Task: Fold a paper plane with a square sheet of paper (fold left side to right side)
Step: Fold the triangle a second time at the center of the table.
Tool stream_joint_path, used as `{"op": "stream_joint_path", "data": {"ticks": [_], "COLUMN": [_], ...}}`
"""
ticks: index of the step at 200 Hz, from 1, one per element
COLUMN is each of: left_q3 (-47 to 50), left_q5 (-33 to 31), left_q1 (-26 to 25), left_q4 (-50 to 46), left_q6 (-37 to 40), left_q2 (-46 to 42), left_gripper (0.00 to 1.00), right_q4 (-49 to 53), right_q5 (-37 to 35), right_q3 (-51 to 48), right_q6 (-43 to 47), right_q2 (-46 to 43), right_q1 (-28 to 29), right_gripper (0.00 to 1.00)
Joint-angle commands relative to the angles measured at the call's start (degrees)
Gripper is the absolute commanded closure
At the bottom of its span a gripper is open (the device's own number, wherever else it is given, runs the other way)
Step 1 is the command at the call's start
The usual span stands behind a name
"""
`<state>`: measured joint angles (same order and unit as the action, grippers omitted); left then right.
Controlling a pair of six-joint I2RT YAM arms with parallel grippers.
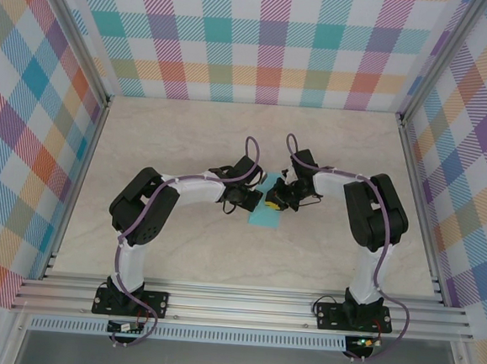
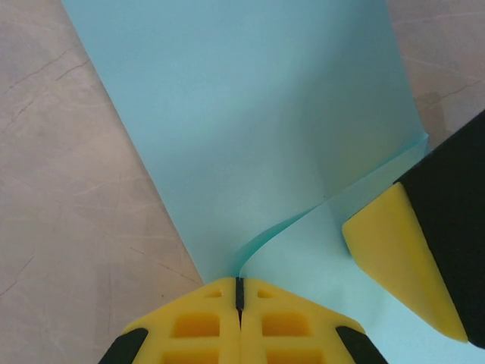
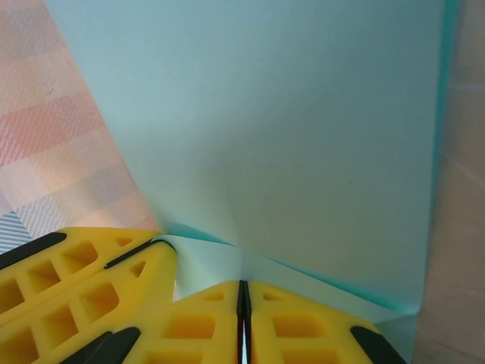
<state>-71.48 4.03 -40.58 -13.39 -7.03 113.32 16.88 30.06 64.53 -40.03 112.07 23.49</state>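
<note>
Both the left gripper and right gripper pinch the square sheet of paper tightly. Likely this holds its lifted flap taut.

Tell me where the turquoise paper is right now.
In the top view the square sheet of paper lies mid-table, between the left gripper and right gripper, both shut on its edge.

Pale marbled beige tabletop, evenly lit, enclosed by a back wall, left wall and right wall of pastel multicoloured check, with aluminium corner posts and ribbed aluminium rails across the near edge
</note>
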Motion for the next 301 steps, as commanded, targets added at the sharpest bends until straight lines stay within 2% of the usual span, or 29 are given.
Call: {"op": "stream_joint_path", "data": {"ticks": [1,67,93,151,168,186,236,301], "left_q3": [0.0,-1.1,-2.0,-0.4,1.2,3.4,7.4,6.7], "left_q5": [1.1,0.0,0.9,2.6,4.6,10.1,22.6,23.8], "left_q1": [0.1,0.1,0.2,0.6,0.6,0.6,0.2,-0.2], "left_q4": [-1.5,-3.5,-4.9,-6.7,-6.5,-4.8,2.7,1.6], "left_q6": [0.2,1.0,0.8,-0.8,-1.4,-2.4,-6.9,-6.1], "left_q2": [1.5,0.8,-2.2,-12.5,-14.9,-15.9,-13.0,-6.3], "left_gripper": [1.00,1.00,1.00,0.80,0.77,0.77,0.78,0.79], "right_q4": [3.0,2.3,1.7,0.8,0.7,0.6,0.8,1.2], "right_q5": [-2.1,-4.0,-4.6,-5.2,-5.3,-5.2,-5.2,-5.2], "right_q3": [0.6,-2.2,-3.6,-4.8,-4.9,-4.9,-5.0,-4.9], "right_q6": [1.8,2.5,2.5,2.5,2.4,2.4,2.5,2.5], "right_q2": [1.5,2.6,3.1,3.5,3.4,3.3,3.2,3.1], "right_q1": [0.3,0.3,0.3,0.3,0.4,0.3,0.3,0.4], "right_gripper": [0.90,0.90,0.91,0.91,0.91,0.91,0.91,0.91]}}
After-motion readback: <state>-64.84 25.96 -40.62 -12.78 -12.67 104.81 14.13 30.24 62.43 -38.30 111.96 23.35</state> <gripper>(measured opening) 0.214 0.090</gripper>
